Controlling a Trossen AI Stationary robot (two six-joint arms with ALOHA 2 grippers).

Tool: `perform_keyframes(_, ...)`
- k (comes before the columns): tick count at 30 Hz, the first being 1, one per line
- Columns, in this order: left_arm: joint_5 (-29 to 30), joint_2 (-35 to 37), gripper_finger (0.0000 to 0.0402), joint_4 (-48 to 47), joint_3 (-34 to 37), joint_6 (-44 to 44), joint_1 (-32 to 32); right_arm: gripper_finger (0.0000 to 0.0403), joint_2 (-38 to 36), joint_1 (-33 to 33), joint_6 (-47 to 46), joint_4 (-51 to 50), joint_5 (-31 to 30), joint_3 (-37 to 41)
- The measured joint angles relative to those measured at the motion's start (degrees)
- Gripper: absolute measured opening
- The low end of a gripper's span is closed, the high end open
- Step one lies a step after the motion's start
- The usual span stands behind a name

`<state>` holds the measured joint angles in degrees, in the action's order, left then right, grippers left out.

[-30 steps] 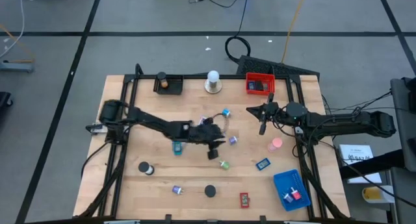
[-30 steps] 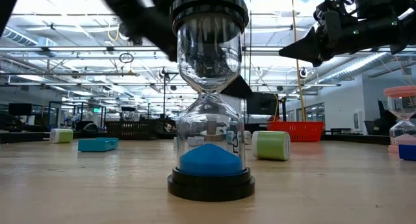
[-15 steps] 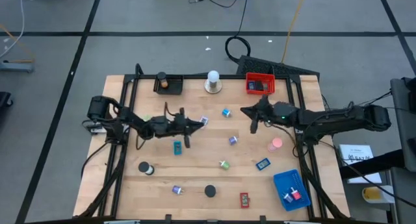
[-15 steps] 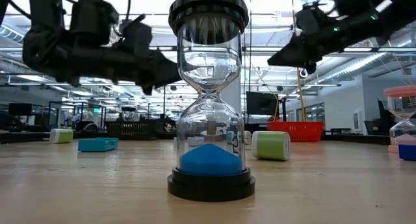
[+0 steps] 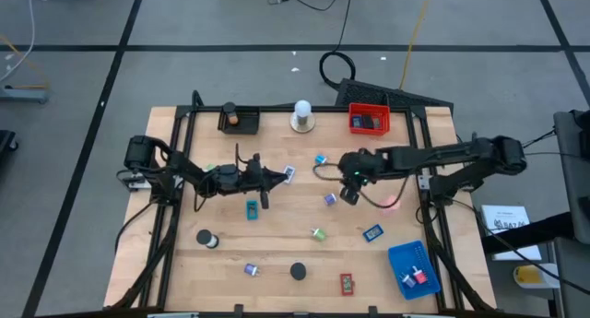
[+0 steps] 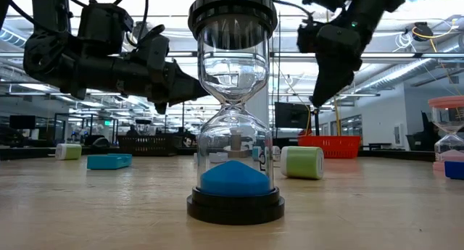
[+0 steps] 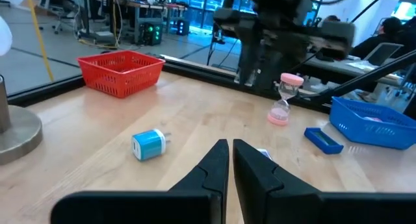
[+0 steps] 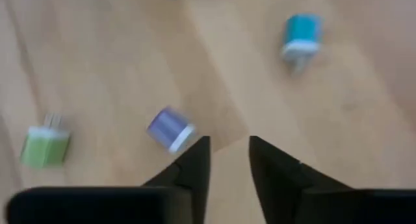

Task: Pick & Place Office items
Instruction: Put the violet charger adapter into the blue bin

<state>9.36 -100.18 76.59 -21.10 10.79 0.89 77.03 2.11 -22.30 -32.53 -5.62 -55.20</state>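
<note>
Right gripper (image 8: 227,160): hovers above the table (image 5: 277,240), pointed down; jaws parted by a narrow gap, nothing between them.
Target, as judged: purple charger plug (image 8: 169,129); lies on the wood just outside one fingertip, not between the jaws; in the high view the same purple charger plug (image 5: 330,199) sits just beside the right gripper (image 5: 349,194).
Neighbours: blue plug (image 8: 301,33) well ahead of the jaws and clear of them; green plug (image 8: 45,146) off to the far side of the purple one, well apart.
Left gripper (image 7: 231,160): held above the table, jaws closed with only a slit between the tips, empty; small white-and-blue item (image 7: 262,152) just beyond the tips; the same blue plug (image 7: 149,145) off to one side.
Step in hand, as judged: approach to pick the purple plug; grasp not yet made.
Advice on alignment: shift sideways until the plug lies centred between the fingers; widen the jaws first, present gap looks too tight for the body.
Advice on descent: lower straight; close across the short flat sides, not over the prongs.
Risk: one fingertip landing on the plug and flicking it away.
Destination: red tray (image 5: 368,121), blue tray (image 5: 410,267) and black tray (image 5: 239,120) at the table edges; correct one cannot be told.
</note>
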Motion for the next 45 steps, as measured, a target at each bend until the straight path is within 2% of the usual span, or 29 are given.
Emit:
perform_keyframes(9, 0.00, -0.02, 0.0026, 0.27, -0.02, -0.15, 0.00, 0.0210, 13.91, -3.55, 12.68, -9.63, 2.02, -12.65)
perform_keyframes(13, 0.00, -0.02, 0.0026, 0.27, -0.02, -0.15, 0.00, 0.0240, 17.96, -3.89, 16.43, -9.12, 5.97, -15.24)
perform_keyframes(17, 0.00, -0.04, 0.0026, 0.27, -0.02, -0.13, 0.00, 0.0253, 20.72, -4.09, 20.10, -8.51, 6.33, -15.85)
perform_keyframes(26, 0.00, -0.04, 0.0026, 0.29, -0.07, -0.10, 0.00, 0.0239, 27.07, -4.06, 25.80, -7.21, 7.42, -15.82)
perform_keyframes(32, 0.00, -0.04, 0.0026, 0.34, -0.07, -0.03, 0.00, 0.0201, 29.38, -4.06, 26.45, -7.08, 7.42, -15.78)
perform_keyframes(39, 0.00, -0.04, 0.0026, 0.33, -0.07, -0.04, 0.00, 0.0127, 29.43, -4.09, 23.77, -6.69, 7.44, -15.78)
perform_keyframes(45, 0.00, -0.04, 0.0026, 0.33, -0.07, -0.05, 0.00, 0.0122, 26.85, -4.09, 19.02, -7.63, 7.46, -15.67)
